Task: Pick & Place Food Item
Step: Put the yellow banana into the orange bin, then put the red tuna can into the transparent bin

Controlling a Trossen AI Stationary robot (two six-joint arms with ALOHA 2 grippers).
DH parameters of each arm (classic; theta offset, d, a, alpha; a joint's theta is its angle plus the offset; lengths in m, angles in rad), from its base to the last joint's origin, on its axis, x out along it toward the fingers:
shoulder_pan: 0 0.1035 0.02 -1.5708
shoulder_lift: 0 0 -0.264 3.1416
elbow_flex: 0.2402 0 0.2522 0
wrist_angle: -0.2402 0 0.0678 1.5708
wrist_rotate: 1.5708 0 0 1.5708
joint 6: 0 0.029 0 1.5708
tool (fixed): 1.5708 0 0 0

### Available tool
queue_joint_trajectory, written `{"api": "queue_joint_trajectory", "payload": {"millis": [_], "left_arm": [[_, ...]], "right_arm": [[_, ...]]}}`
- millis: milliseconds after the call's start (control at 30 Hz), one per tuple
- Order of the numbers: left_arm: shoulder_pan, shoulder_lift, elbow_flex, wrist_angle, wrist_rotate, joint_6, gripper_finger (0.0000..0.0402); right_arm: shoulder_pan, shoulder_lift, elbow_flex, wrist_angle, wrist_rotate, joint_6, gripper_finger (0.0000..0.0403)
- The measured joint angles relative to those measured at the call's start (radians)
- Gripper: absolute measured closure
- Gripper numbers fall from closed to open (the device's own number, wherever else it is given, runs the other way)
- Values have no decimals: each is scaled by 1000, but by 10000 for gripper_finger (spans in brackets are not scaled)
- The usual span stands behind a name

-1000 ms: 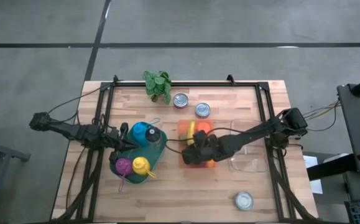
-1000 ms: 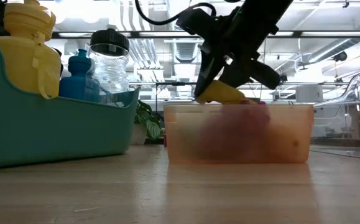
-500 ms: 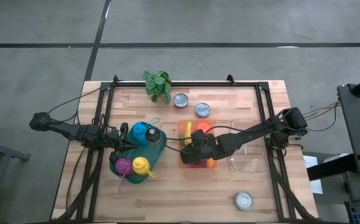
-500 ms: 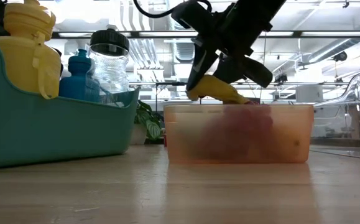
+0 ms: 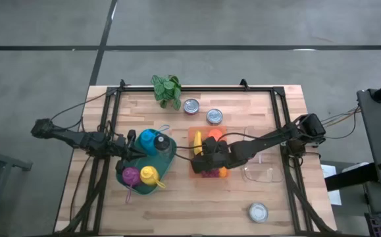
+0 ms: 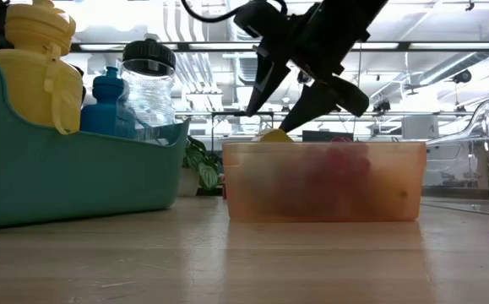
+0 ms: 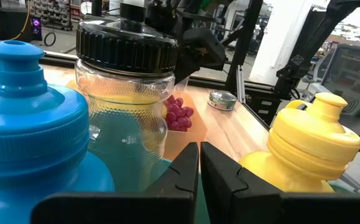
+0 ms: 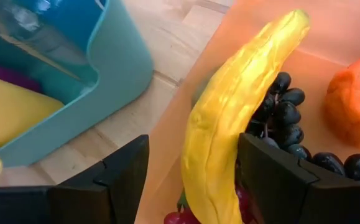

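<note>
Right gripper (image 6: 288, 89) is observed with fingers spread wide, empty, poised above the orange container (image 6: 324, 181) at centre frame. Banana (image 8: 235, 118) is seen lying inside, upon the grapes (image 8: 285, 118). Release is judged complete; a clear upward retreat is called for next. Left gripper (image 7: 199, 174) is closed, parked at the teal bin (image 5: 167, 164).

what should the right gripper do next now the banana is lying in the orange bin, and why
Probably lift straight up and away. The right gripper stands open above the orange bin, and the banana lies free between its fingers on the grapes, so the placing looks done.
</note>
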State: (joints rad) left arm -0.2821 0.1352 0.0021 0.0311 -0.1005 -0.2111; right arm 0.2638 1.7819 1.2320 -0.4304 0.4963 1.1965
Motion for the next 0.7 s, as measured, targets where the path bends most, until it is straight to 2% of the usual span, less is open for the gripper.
{"api": "queue_joint_trajectory", "payload": {"millis": [333,700], "left_arm": [[0,-1,0,0,0,0,380],[0,11,0,0,0,0,380]], "right_arm": [[0,-117,44,-58,111,-140,158],[0,-247,56,-139,139,-249,158]]}}
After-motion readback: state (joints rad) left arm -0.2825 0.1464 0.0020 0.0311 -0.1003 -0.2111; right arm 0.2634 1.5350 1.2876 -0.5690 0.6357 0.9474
